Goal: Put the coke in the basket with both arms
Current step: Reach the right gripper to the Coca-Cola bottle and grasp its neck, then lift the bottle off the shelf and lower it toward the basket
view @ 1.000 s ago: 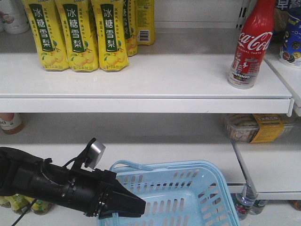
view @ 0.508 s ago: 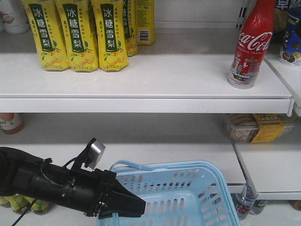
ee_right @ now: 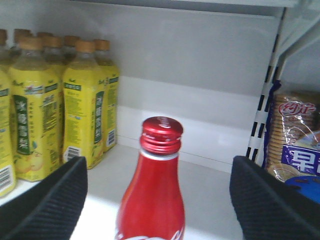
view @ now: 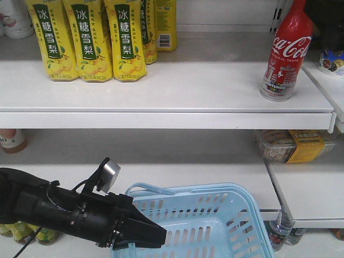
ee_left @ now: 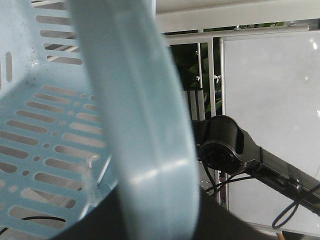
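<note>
- The left gripper (view: 153, 236) looks clenched on the basket (view: 215, 192) rim, six o'clock — that part is done.
- The right gripper (ee_right: 159, 187) gapes short of the coke (ee_right: 152, 200) (no contact); grasp and drop remain.

Front view faces the shelf (view: 161, 86) squarely, mid-range. Left wrist view sits against the basket (ee_left: 140, 125) rim. Right wrist view, close, shares the coke (ee_right: 152, 200) with front.

The coke (view: 286, 54) carries white "Coca-Cola" script on its red body, and the printed band low down shows the letters "NTENDO". Each yellow pear-drink bottle (view: 87, 40) bears a dark green vertical strip reading 冰糖雪梨 in white. The biscuit packet's (ee_right: 295, 135) lettering is only partly readable.
</note>
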Tool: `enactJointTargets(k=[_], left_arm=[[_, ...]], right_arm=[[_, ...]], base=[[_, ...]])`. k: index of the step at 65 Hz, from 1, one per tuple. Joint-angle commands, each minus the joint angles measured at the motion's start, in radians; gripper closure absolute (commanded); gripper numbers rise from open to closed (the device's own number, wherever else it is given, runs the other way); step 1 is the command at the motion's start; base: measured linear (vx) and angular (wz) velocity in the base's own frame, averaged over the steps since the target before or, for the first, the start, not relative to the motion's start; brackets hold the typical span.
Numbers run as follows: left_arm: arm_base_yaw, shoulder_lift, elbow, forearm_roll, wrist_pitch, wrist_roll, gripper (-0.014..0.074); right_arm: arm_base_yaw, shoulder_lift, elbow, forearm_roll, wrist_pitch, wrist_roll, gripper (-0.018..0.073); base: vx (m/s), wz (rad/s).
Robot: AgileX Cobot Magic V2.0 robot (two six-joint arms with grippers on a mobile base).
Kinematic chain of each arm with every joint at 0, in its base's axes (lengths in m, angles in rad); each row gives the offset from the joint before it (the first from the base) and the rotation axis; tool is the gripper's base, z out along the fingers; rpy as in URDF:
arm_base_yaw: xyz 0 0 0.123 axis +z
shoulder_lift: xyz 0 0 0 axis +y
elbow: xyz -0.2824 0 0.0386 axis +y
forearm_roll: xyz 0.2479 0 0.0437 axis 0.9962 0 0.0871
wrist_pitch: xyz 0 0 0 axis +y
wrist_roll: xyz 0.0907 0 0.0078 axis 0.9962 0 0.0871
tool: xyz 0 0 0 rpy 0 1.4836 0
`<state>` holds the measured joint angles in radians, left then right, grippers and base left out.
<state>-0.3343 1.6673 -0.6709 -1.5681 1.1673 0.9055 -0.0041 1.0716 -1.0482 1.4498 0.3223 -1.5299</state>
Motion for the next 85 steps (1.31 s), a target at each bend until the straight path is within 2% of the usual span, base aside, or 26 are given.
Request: enactJointTargets(k=[1,13,20,29,35,42,45,52,61,71,85], left_arm=[[-0.003,-0.047,-0.015,-0.085,0.071,0.012,0.0603],[-0.003,-0.047,-0.015,-0.085,0.071,0.012,0.0603],[-0.003,-0.047,-0.015,-0.085,0.071,0.012,0.0603],[-0.003,-0.047,-0.015,-0.085,0.071,0.012,0.0603],[-0.003,-0.047,-0.015,-0.085,0.071,0.012,0.0603],[-0.003,-0.047,-0.015,-0.085,0.071,0.012,0.0603],[-0.003,-0.047,-0.015,-0.085,0.071,0.012,0.0603],[-0.003,-0.047,-0.015,-0.085,0.071,0.012,0.0603],[-0.003,-0.047,-0.015,-0.085,0.071,0.012,0.0603],[-0.003,-0.047,-0.015,-0.085,0.071,0.012,0.0603],[-0.003,-0.047,-0.015,-0.085,0.071,0.012,0.0603]], right_arm=[[-0.002,0.016,-0.037,0.133,-0.014,-0.108,0.0000],[-0.002,0.086,-0.072,0.274,0.046,-0.212,0.0000],[-0.002,0.131,-0.109,0.276,0.108,-0.206,0.0000],[-0.002,0.170,-0.117,0.277,0.062,-0.196,0.0003],[-0.002,0.178,-0.117,0.270,0.062,-0.199,0.0048],[-0.002,0.176,-0.118,0.250,0.096,-0.199,0.0202],[-0.002,0.172,-0.119,0.251,0.133,-0.199,0.0333],[-0.002,0.160,-0.119,0.250,0.224,-0.199,0.0576],[-0.002,0.135,-0.117,0.217,0.301,-0.199,0.0568],[-0.002,0.069,-0.116,0.128,0.389,-0.175,0.0564],[-0.002,-0.044,-0.116,0.048,0.480,0.027,0.0564]], base=[[0.00,0.00],[0.00,0.00],[0.00,0.00],[0.00,0.00],[0.00,0.00],[0.00,0.00],[0.00,0.00],[0.00,0.00],[0.00,0.00],[0.00,0.00],[0.00,0.00]])
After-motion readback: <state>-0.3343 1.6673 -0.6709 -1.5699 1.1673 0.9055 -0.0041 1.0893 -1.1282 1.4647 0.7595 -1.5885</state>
